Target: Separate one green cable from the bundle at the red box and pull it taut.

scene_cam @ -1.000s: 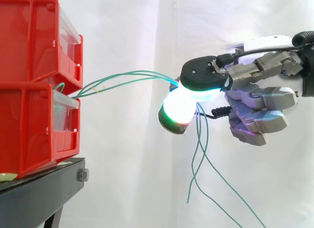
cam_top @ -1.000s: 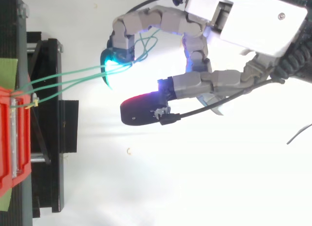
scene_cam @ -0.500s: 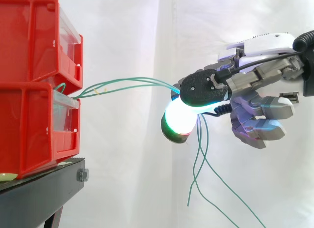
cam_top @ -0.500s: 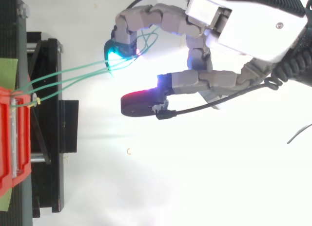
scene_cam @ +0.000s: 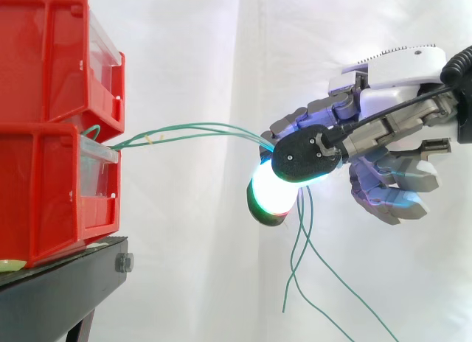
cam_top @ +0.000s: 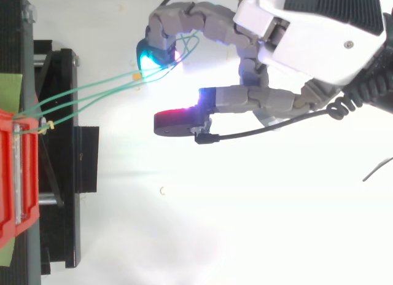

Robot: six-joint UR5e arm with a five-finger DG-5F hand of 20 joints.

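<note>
Two red bins [scene_cam: 51, 128] are stacked on a black stand [scene_cam: 59, 290] at the left. A bundle of thin green cables [scene_cam: 192, 128] leaves the lower bin's front and runs right to my hand [scene_cam: 369, 132]. In the top view a curled finger with a cyan tip [cam_top: 155, 51] is hooked round the cables [cam_top: 86, 91], which fan out slightly towards the bin [cam_top: 12, 168]. Another finger [cam_top: 178, 120] points straight at the bin, apart from the cables. Behind the hand the loose cable ends [scene_cam: 295, 268] hang down.
The black stand [cam_top: 61, 174] juts out a little in front of the bins. A white curtain hangs behind everything. A small yellow tie [cam_top: 44, 126] sits on the cables close to the bin.
The hand has tilted. In the side view its glowing pads sank a little. In the top view the hooked finger carried the cables farther up the picture, so they now slant more steeply.
</note>
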